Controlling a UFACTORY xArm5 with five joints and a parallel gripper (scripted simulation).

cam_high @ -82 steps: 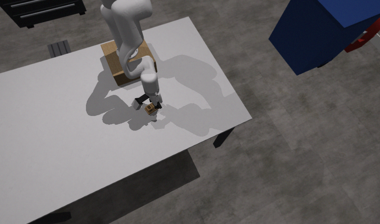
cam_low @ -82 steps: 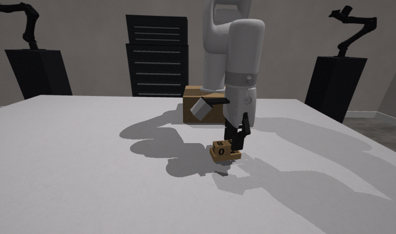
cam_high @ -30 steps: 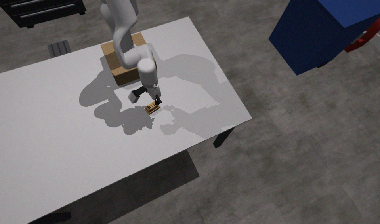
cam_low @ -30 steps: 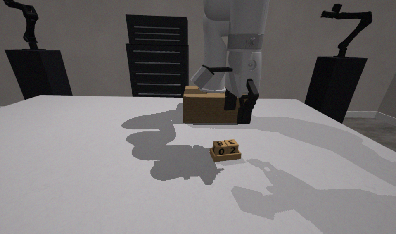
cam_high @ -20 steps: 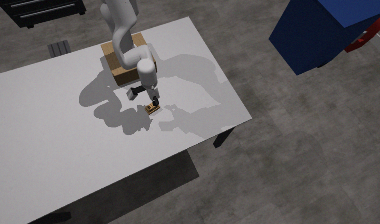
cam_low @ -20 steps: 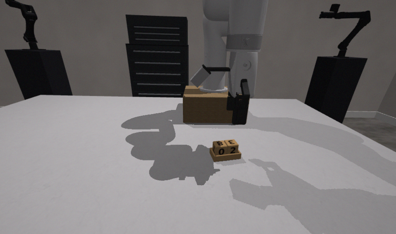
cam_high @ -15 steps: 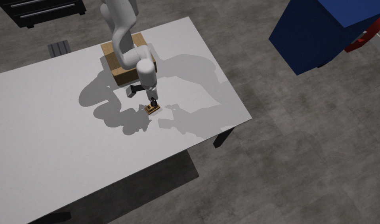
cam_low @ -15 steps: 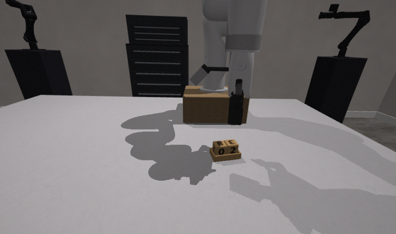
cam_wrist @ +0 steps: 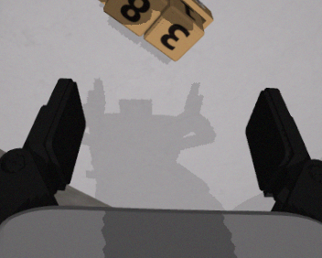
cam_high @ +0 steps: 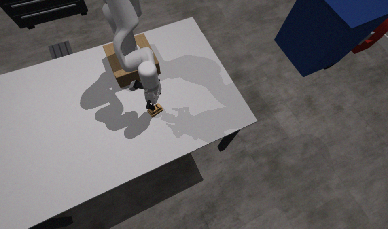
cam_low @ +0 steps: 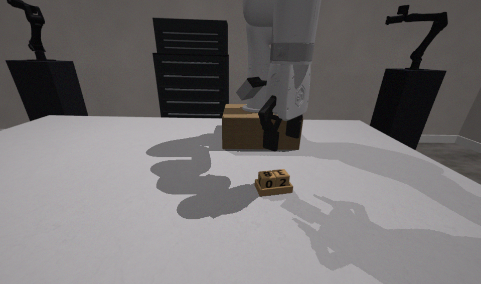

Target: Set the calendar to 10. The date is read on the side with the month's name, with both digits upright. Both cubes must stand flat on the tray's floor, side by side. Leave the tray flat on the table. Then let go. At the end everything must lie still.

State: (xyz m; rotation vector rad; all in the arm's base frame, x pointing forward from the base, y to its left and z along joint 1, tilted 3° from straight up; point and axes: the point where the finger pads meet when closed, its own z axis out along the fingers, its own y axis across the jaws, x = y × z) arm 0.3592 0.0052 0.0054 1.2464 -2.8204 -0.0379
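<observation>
Nearest in the exterior view, the tray [cam_high: 156, 113] [cam_low: 275, 190] [cam_wrist: 209, 17] sits flat on the table [cam_high: 61, 142] [cam_low: 129, 229] [cam_wrist: 26, 69], holding the two cubes side by side. The left cube [cam_low: 266, 180] [cam_wrist: 134, 11] turns a 0 to this view, with an 8 on top; the right cube [cam_low: 281, 178] [cam_wrist: 174, 38] shows a 2, with a 3 on top. No month's name can be read, so which side counts is undetermined; neither order of 0 and 2 gives 10. Behind the tray hangs the gripper [cam_high: 151, 106] [cam_low: 282, 140] [cam_wrist: 167, 104], its jaws released and spread wide, with nothing between them. The step in hand is judged to be lining up on a cube for turning. In the wrist view the cubes lie slanted to the fingers, so the wrist should be squared to their faces before any descent. The pads are best set on the front and back faces, away from the seam, low enough for firm hold yet above the tray's rim. A straight lift should precede any turn, lest the neighbour or tray be dragged. Farther off are the box [cam_high: 126, 81] [cam_low: 244, 132] and the cabinet [cam_high: 47, 8] [cam_low: 192, 81].
</observation>
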